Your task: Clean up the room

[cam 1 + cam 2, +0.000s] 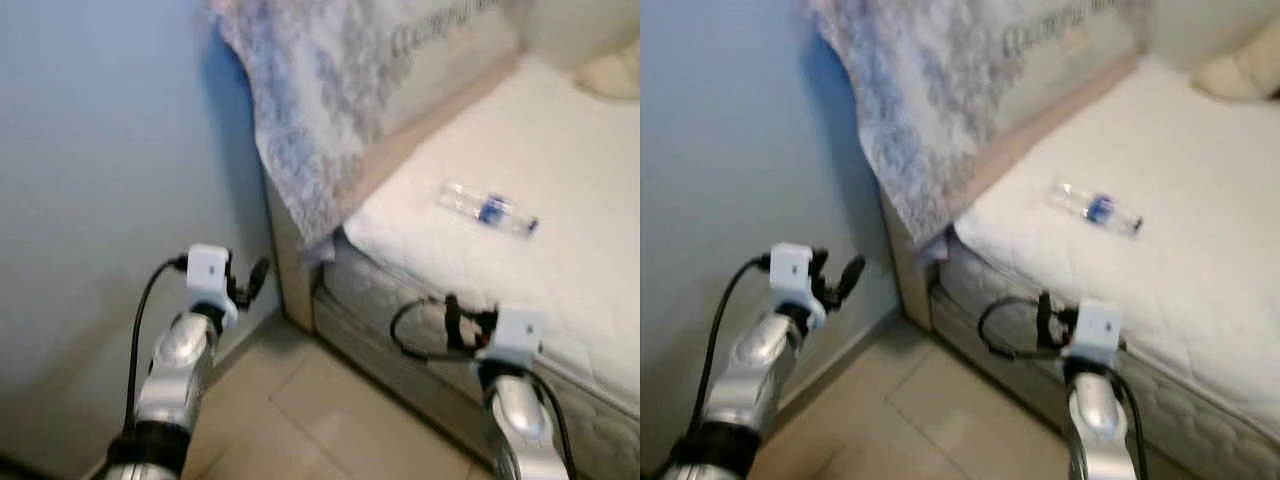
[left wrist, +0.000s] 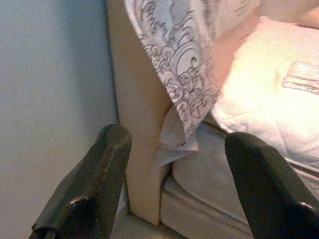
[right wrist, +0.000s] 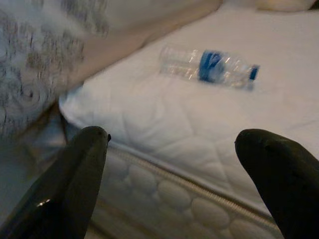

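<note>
A clear plastic bottle [image 1: 489,209] with a blue label lies on its side on the white mattress [image 1: 560,170]; it also shows as the bottle [image 3: 209,66] in the right wrist view. My right gripper [image 3: 182,179] is open, held low in front of the mattress edge, short of the bottle. My left gripper [image 2: 174,184] is open too, near the wall and facing the corner of the bed frame [image 2: 142,149]. Nothing is between either pair of fingers.
A patterned grey-white blanket [image 1: 330,110] hangs over the beige headboard corner. A pale blue wall [image 1: 100,180] stands close on the left. Tiled floor [image 1: 310,420] lies between wall and bed. A pillow [image 1: 610,75] rests at the far right.
</note>
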You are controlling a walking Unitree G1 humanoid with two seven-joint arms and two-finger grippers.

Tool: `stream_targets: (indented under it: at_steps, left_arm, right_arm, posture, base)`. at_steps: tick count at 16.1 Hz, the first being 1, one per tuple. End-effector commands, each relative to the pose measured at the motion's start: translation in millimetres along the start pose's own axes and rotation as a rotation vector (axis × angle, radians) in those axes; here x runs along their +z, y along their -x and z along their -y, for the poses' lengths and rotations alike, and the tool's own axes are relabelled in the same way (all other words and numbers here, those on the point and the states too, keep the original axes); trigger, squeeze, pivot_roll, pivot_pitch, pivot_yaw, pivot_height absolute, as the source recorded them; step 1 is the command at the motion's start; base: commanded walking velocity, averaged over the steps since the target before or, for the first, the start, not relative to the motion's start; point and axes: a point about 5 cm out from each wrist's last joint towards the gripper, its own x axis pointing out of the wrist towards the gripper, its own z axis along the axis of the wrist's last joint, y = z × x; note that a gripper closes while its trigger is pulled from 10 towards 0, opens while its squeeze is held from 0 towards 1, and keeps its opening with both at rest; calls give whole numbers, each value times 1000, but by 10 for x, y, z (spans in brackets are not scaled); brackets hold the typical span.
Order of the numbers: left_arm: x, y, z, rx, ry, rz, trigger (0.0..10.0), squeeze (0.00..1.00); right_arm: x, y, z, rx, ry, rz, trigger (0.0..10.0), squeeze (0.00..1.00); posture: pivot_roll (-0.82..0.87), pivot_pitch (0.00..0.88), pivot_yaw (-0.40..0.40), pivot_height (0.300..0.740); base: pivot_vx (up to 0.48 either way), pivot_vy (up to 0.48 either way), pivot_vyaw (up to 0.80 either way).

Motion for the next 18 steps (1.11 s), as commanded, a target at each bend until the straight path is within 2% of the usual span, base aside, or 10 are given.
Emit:
stream_targets:
  at_steps: [1,2,3,4,8,10,12,14,15,18]
  left_arm:
    - [31,-21,66,-22,18,22,10000,0]
    - [27,-16,60,-9,49,25,10000,0]
    - [18,-6,39,28,104,29,10000,0]
    - [6,-2,34,40,163,27,10000,0]
    - [112,-53,169,-81,43,69,10000,0]
    - [140,-77,191,-99,57,81,10000,0]
    - [173,-92,219,-123,25,96,10000,0]
    - [137,-109,245,-124,46,64,10000,0]
    - [128,-100,235,-132,92,65,10000,0]
    - [126,-87,161,-94,90,69,10000,0]
  right_arm:
    - [113,21,89,-40,7,85,10000,0]
    - [118,26,127,-70,0,86,10000,0]
    - [117,31,193,-117,-38,81,10000,0]
    - [117,30,233,-141,-34,74,10000,0]
    - [75,24,143,-81,24,49,10000,0]
    - [85,7,106,-66,32,52,10000,0]
    - [100,-23,99,-60,39,58,10000,0]
    - [82,-45,92,-50,43,41,10000,0]
    - [87,-56,70,-35,43,38,10000,0]
    - [82,-57,74,-21,57,41,10000,0]
  posture:
    - [-138,0,54,740]
    - [-139,0,55,740]
    - [-143,0,57,740]
    - [-145,0,59,740]
    - [-152,0,60,740]
    - [-151,0,62,740]
    - [-149,0,62,740]
    - [-145,0,58,740]
    - [-144,0,54,740]
    - [-136,0,45,740]
  base:
    - [0,0,-556]
    - [0,0,-556]
    - [0,0,-556]
    - [0,0,-581]
    - [166,-172,-489]
    - [334,-341,0]
    - [332,-343,0]
    - [202,-126,-234]
    - [0,480,-638]
    - [0,480,-638]
